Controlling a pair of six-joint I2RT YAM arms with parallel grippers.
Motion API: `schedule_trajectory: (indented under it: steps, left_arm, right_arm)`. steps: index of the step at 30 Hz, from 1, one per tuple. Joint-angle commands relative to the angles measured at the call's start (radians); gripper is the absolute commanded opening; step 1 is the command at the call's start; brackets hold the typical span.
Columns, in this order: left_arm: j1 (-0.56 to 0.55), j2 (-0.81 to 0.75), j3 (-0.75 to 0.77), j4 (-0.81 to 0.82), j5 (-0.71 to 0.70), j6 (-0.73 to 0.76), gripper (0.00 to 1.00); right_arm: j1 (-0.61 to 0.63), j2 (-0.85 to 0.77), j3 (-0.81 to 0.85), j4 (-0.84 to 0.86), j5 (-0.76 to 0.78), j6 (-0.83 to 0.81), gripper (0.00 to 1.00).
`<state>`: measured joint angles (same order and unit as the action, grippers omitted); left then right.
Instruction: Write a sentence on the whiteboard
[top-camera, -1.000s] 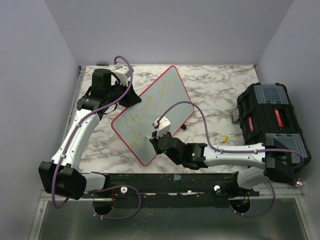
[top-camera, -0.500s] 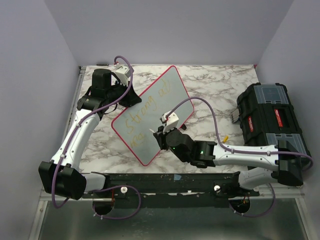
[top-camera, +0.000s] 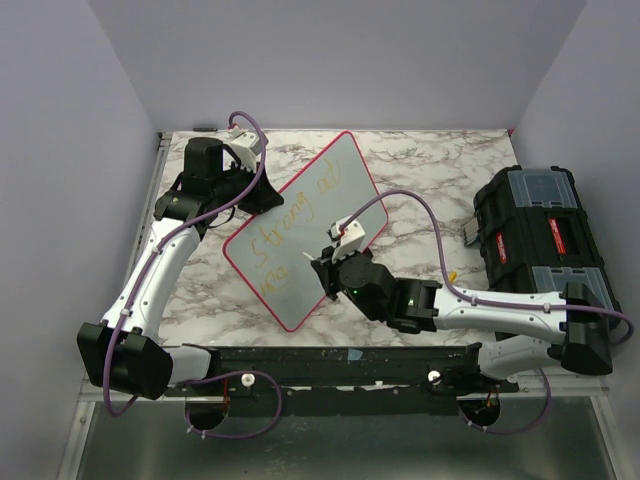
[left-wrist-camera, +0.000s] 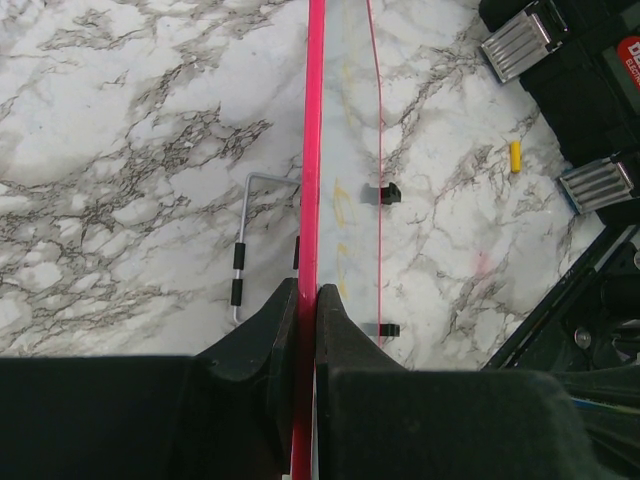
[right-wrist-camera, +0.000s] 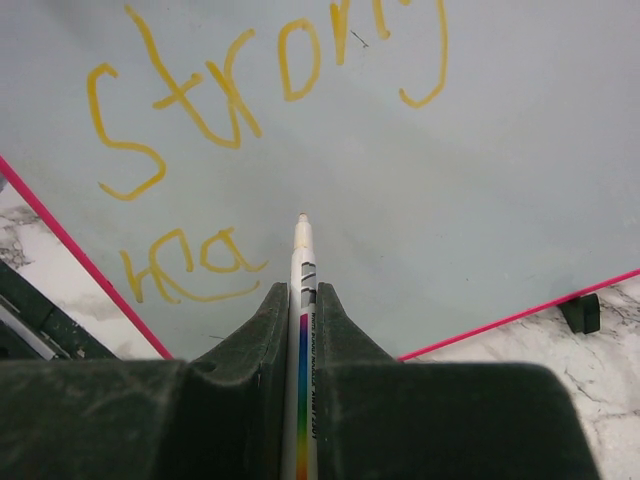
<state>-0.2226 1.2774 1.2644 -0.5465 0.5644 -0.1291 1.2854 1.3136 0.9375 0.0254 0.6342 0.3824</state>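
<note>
The whiteboard stands tilted on the marble, pale with a red-pink rim. The sentence is in yellow: "Strong" heads the upper line and a few letters begin the lower one. My left gripper is shut on the board's rim, fingertips either side of it. My right gripper is shut on a white marker. Its tip points at the board just right of the lower letters. I cannot tell whether it touches.
A black toolbox sits at the right edge. A small yellow cap lies on the marble beside it, also in the left wrist view. A bent metal wire stand lies behind the board. Small black feet show on the board's edge.
My right gripper has moved with the marker to the right and a little up along the lower line. The left arm and the board have not moved.
</note>
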Motion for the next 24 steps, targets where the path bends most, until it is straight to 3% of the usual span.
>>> schedule_trajectory:
  steps: [1, 11, 24]
  left_arm:
    - [-0.004, 0.006, 0.015, -0.013, -0.051, 0.052, 0.00]
    - [-0.005, 0.005, 0.020, -0.013, -0.029, 0.045, 0.00]
    - [-0.011, 0.000, 0.015, -0.011, -0.036, 0.045, 0.00]
  right_arm:
    - [-0.003, -0.037, 0.008, -0.023, -0.013, 0.007, 0.01]
    - [-0.004, -0.091, 0.007, -0.125, -0.037, 0.111, 0.01]
    - [-0.027, -0.132, -0.069, -0.036, -0.058, 0.059, 0.01]
